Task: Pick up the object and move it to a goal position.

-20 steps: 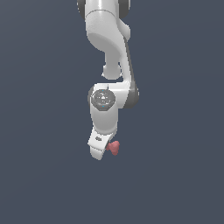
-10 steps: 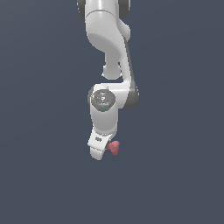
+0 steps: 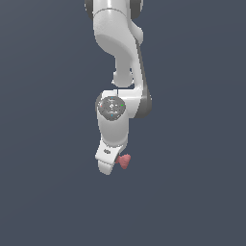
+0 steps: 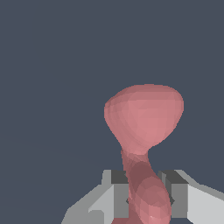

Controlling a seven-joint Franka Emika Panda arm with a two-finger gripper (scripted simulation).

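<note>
Barely a twitch since half a second ago: arm and red object have shifted only very slightly up and to the left in the exterior view.

The object [image 4: 144, 131] is a matte red lumpy shape, and the wrist view shows it well: one broad bulbous end stands clear beyond the fingertips, a narrow waist runs down from it, and a second rounded end sits between the two dark finger pads [image 4: 119, 177]. The gripper [image 4: 144, 197] is clamped on that lower part, a pad pressing close on either side, light grey fingers behind them.

In the exterior view the object [image 3: 124, 161] pokes out just beside the gripper [image 3: 111, 163], on the exterior view's right of it, only its red tip showing past the white hand. The arm [image 3: 117, 62] comes down from above the gripper, the round wrist joint [image 3: 112, 106] directly over it. Around the gripper lies only plain dark blue-grey background [image 3: 202, 182]; whether the object touches any surface cannot be told.
</note>
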